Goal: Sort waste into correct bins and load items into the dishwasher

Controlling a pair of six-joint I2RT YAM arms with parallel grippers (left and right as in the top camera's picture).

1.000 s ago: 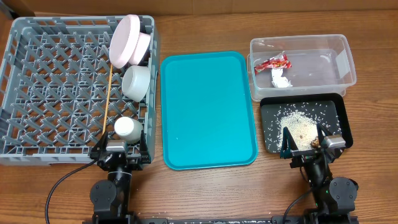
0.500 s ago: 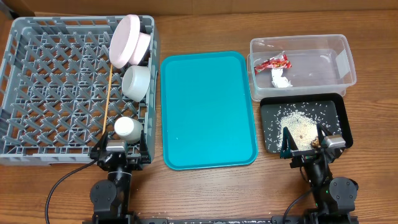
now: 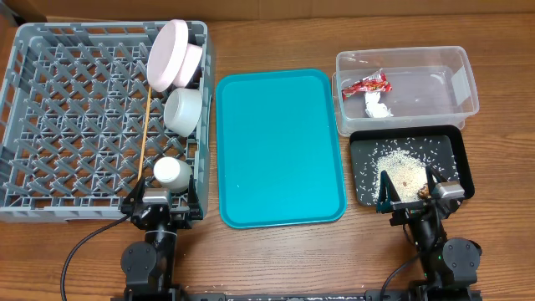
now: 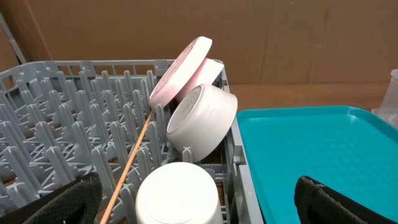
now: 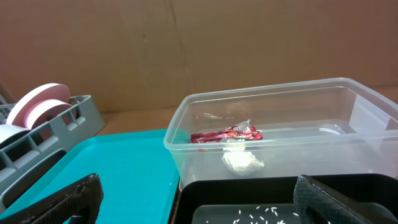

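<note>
The grey dish rack (image 3: 75,125) at the left holds a pale pink plate (image 3: 167,54) and pink bowl (image 3: 192,63) on edge, a white bowl (image 3: 184,109), a small white cup (image 3: 173,172) and a wooden chopstick (image 3: 144,138). The clear tub (image 3: 435,75) holds the red wrapper (image 3: 366,84) and the white paper wad (image 3: 378,106). The black tray (image 3: 451,150) holds rice grains (image 3: 401,163) and dark crumbs (image 3: 425,192). My left gripper (image 3: 164,201) is open, empty, at the rack's near edge by the cup (image 4: 177,193). My right gripper (image 3: 410,191) is open, empty, at the black tray's near edge.
A teal serving tray (image 3: 278,146) lies bare in the middle between the rack and the bins. The wooden table (image 3: 276,259) shows in front. A cardboard wall (image 5: 186,43) stands behind the table.
</note>
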